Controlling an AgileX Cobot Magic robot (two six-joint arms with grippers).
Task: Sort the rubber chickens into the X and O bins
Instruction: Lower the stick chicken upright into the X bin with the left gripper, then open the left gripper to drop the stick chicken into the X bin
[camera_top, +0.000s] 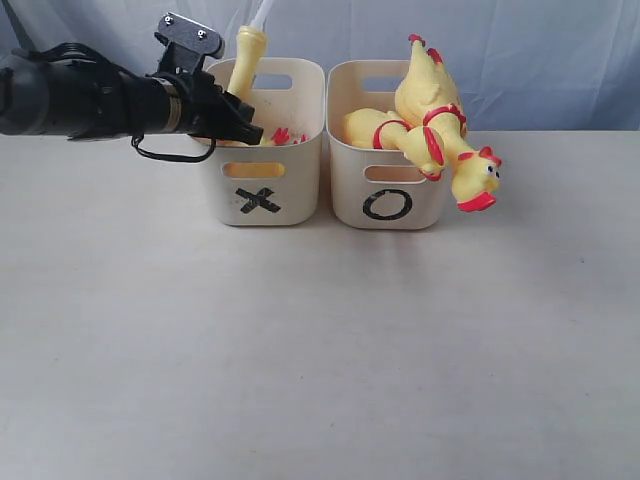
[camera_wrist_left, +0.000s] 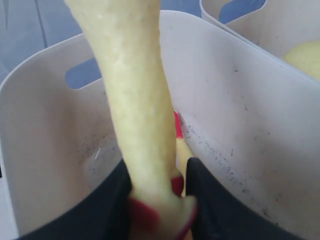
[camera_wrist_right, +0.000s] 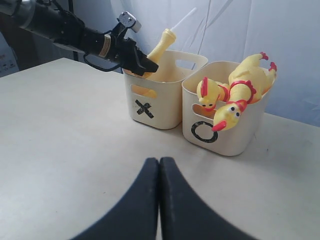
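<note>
Gripping neck piece (camera_wrist_left: 135, 100) by red end with left fingers (camera_wrist_left: 212, 200), inside X bin (camera_top: 305, 160); I want to let it go here; right fingers (camera_wrist_right: 142, 200) closed, well apart from X bin.

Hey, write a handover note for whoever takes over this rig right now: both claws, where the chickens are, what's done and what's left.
Left claw: closed on the neck piece with the white tube, its lower end down in the X bin; not yet released.
Right claw: shut, empty, above the table.
O bin: two whole chickens, one head hanging over the front rim.
X bin: red bits of another piece show low inside, mostly hidden.
Done: no chicken lies on the table in view.
Left: likely just open the left claw and back out.
</note>
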